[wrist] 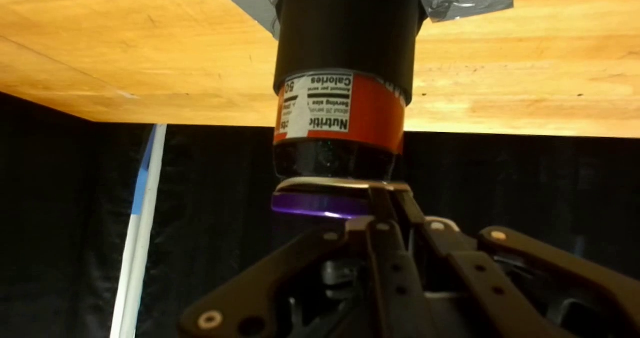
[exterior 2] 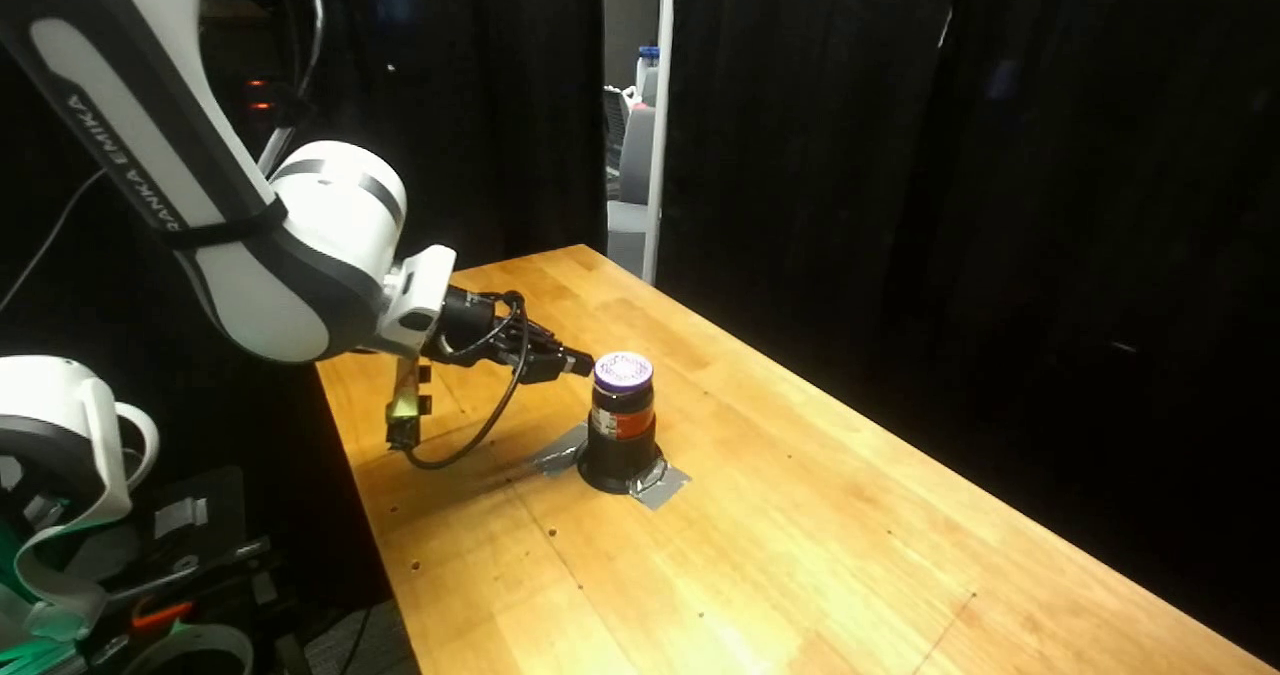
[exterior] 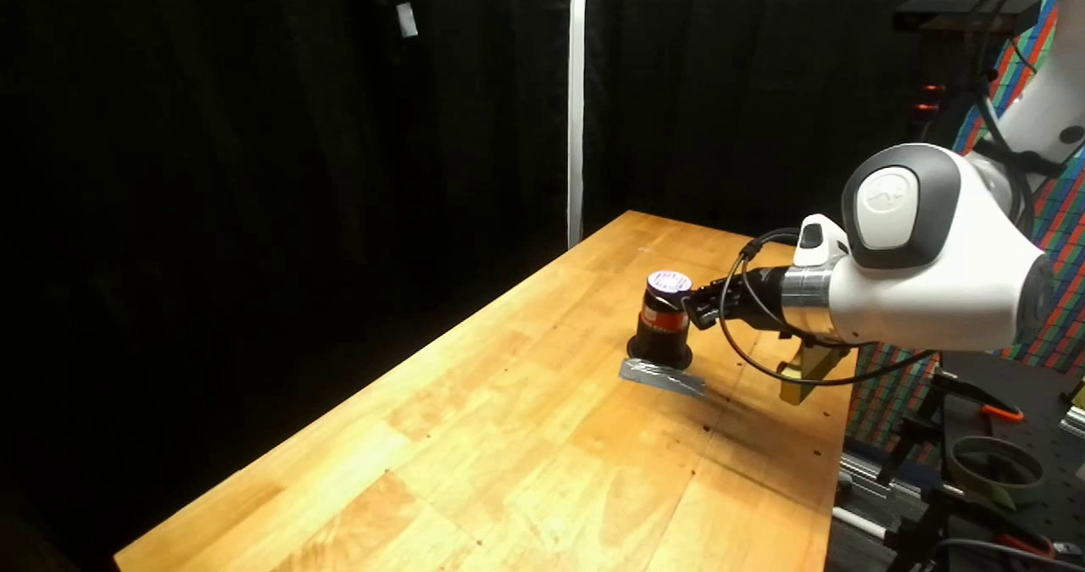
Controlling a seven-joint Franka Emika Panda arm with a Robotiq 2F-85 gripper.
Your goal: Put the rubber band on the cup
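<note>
The cup (exterior 2: 622, 425) is a dark upright jar with an orange label and a pale-topped purple lid. Its lower part is a black flanged base taped to the table; the cup also shows in an exterior view (exterior: 663, 321) and, upside down, in the wrist view (wrist: 340, 110). A thin tan band, which looks like the rubber band (wrist: 320, 182), crosses the jar beside the purple lid and reaches my fingertips. How far it goes round the back is hidden. My gripper (wrist: 390, 190) is nearly closed, its tips at the lid's edge; it also shows in both exterior views (exterior: 688, 301) (exterior 2: 582, 363).
Grey tape (exterior: 661, 375) fixes the base to the wooden table (exterior: 525, 453). A cable loop (exterior 2: 490, 425) and a yellow bracket (exterior: 805, 370) hang below my wrist. A side bench with a tape roll (exterior: 996, 469) stands beyond the table edge.
</note>
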